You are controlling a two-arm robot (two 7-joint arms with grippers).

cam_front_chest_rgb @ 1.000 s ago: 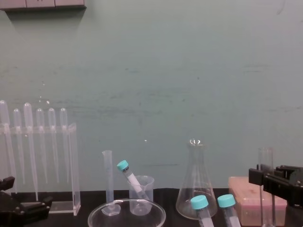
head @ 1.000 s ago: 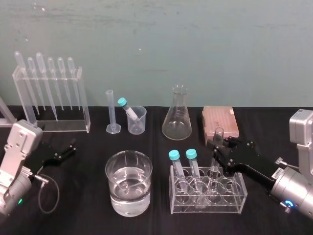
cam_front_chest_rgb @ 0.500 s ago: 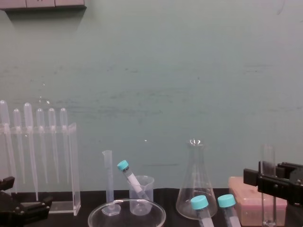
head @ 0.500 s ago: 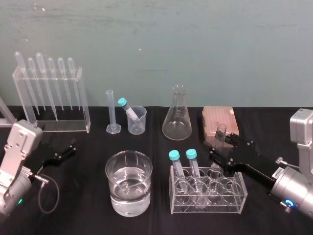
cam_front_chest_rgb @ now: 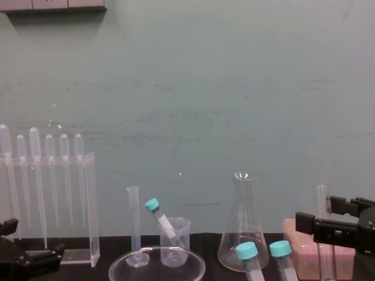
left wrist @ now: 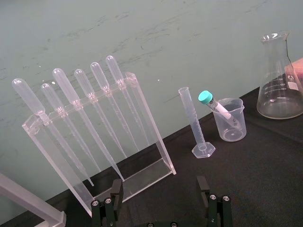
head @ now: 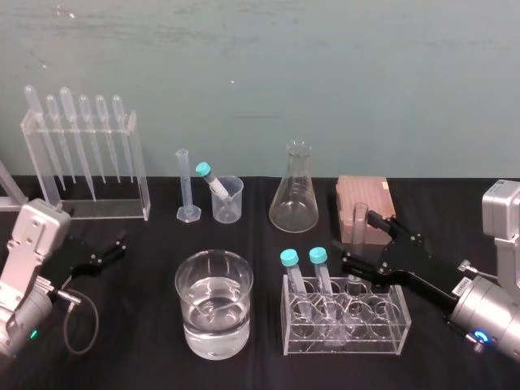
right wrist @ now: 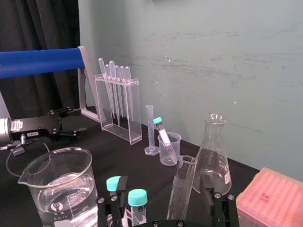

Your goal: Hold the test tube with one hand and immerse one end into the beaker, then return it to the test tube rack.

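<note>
At the lower right of the head view, my right end effector (head: 361, 240) sits with its fingers spread wide, one on each side of the test tube (head: 358, 221) and not clamping it. The test tube stands upright in the clear rack (head: 392, 327), in a hole just right of two teal-capped tubes (head: 292, 272). Left of the rack, near the bottom centre, is the beaker (head: 187, 318), partly filled with water. My left end effector (head: 112, 247) rests open at the lower left of the surface (head: 146, 341), well apart from the glassware. Farther back stand a conical flask (head: 294, 195), a pink box (head: 361, 191), a graduated cylinder (head: 185, 191) and, at upper left, a pipette stand (head: 85, 171).
</note>
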